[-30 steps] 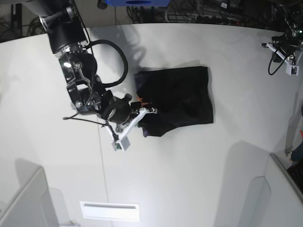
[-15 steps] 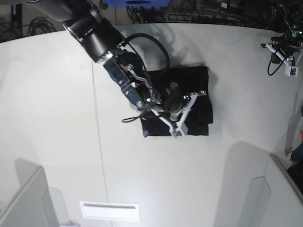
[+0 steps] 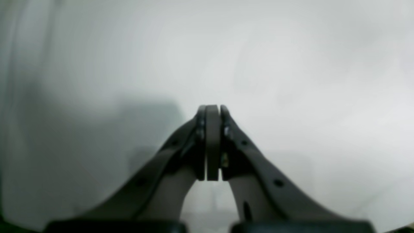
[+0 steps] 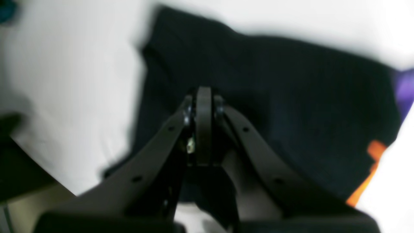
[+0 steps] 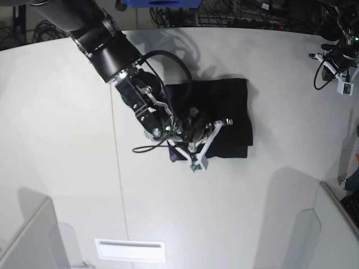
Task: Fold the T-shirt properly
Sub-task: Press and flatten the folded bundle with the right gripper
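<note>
The black T-shirt [image 5: 227, 106] lies folded into a compact rectangle on the white table [image 5: 67, 140]. In the right wrist view the T-shirt [image 4: 291, 97] fills the middle, with orange print [image 4: 372, 155] and purple print [image 4: 404, 87] showing at its right edge. My right gripper [image 5: 225, 121] hovers over the T-shirt's lower middle; its jaws [image 4: 203, 94] are shut, with no cloth seen between the pads. My left gripper [image 5: 336, 59] is far off at the table's right rear edge. It is shut [image 3: 212, 111] and empty over bare table.
A seam line [image 5: 118, 185] runs down the table left of the T-shirt. A white label or slot [image 5: 130, 250] lies near the front edge. Grey panels stand at the front left [image 5: 25, 241] and front right [image 5: 331, 230] corners. Cables lie behind the table.
My right arm swept from the T-shirt's left edge across to its right side, then drew back slightly. The T-shirt's left part now lies folded over, and the orange print is mostly covered.
</note>
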Controlling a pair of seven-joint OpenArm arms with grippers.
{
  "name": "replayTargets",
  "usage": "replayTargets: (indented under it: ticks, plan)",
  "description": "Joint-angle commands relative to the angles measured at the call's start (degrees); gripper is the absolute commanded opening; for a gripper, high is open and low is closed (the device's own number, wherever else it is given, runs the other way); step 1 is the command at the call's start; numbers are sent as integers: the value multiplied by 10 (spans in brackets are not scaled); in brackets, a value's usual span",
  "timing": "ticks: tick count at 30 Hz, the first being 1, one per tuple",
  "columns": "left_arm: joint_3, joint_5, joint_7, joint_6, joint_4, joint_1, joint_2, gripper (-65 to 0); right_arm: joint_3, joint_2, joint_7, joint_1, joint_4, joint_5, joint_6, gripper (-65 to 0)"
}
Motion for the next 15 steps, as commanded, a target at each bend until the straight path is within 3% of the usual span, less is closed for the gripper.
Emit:
replayTargets:
  ticks: [1, 6, 9, 12, 13, 15]
  plan:
    - [-5, -29, -1, 0, 34, 1, 5, -650, -6, -7, 9, 12, 26, 15, 8, -650]
    - [-10, -238, 119, 4, 111, -10, 18, -650, 48, 45, 4, -36, 157, 19, 8, -650]
    - [-5, -338, 165, 7, 102, -42, 31, -329, 90, 75, 3, -69, 214, 20, 8, -650]
    - [-5, -364, 183, 52, 90, -85, 75, -56, 132, 109, 3, -105, 251, 20, 8, -650]
    - [-4, -364, 183, 65, 85, -95, 87, 0, 146, 116, 3, -118, 260, 20, 8, -650]
    - [17, -364, 183, 88, 68, -118, 108, 0, 172, 129, 3, -141, 273, 20, 15, -650]
